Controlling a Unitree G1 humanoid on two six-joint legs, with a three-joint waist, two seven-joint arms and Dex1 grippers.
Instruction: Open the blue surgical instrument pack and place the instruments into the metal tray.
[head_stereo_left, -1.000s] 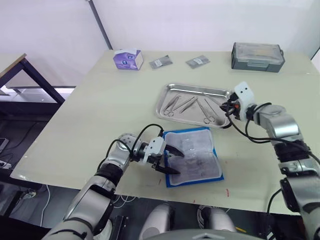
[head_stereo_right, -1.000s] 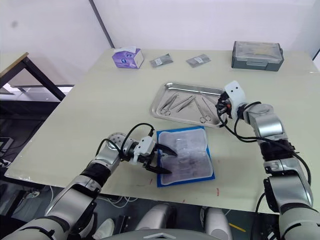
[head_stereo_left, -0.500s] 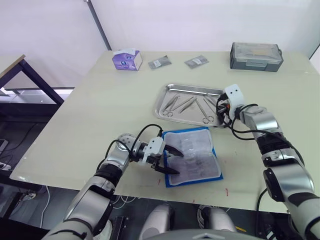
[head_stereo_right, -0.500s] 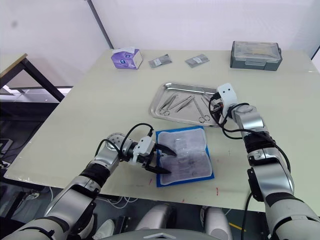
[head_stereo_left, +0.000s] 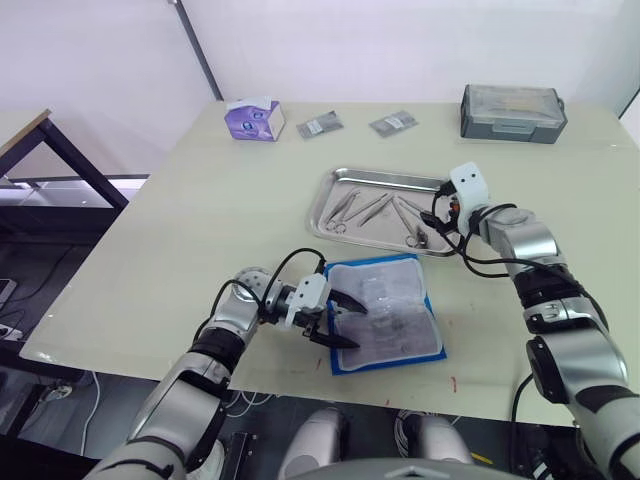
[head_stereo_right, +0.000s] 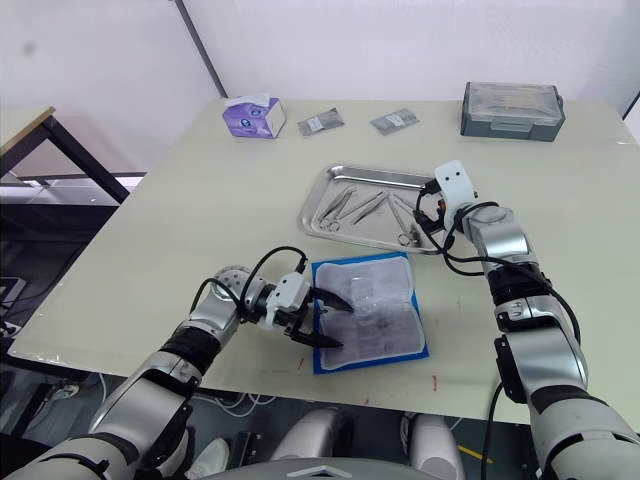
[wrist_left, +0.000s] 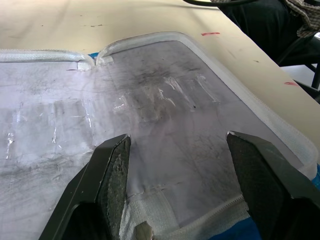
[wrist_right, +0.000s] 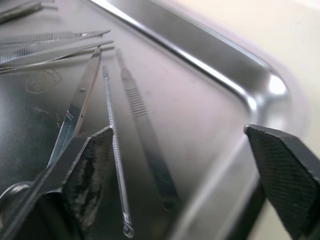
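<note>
The pack (head_stereo_left: 384, 313) lies unfolded on the surface (head_stereo_left: 200, 230), its whitish lining up and blue border showing round the edge. The left jaws (head_stereo_left: 340, 320) stand wide apart over the pack's near-left part, holding nothing; in the left wrist view the two fingers (wrist_left: 112, 170) straddle the clear lining, tips just above or touching it, I cannot tell which. The pockets between them look flat.

The tray (head_stereo_left: 345, 178) sits just beyond the pack, and the instruments (head_stereo_left: 375, 208) lie inside it: ring-handled scissors and forceps toward the left, slimmer tools toward the right. The right jaws (head_stereo_right: 428, 213) hang over the tray's right end, spread wide and gripping nothing. In the right wrist view a thin probe-like tool and a flat-handled blade holder (wrist_right: 145, 135) lie side by side on the tray floor between the right fingers (wrist_right: 92, 170), a scissor outside the left-hand finger, with the tray's rounded corner just past them.

Far beyond both jaws stand a purple box (head_stereo_left: 254, 118), two foil packets (head_stereo_left: 320, 125) and a grey lidded box (head_stereo_left: 512, 110).
</note>
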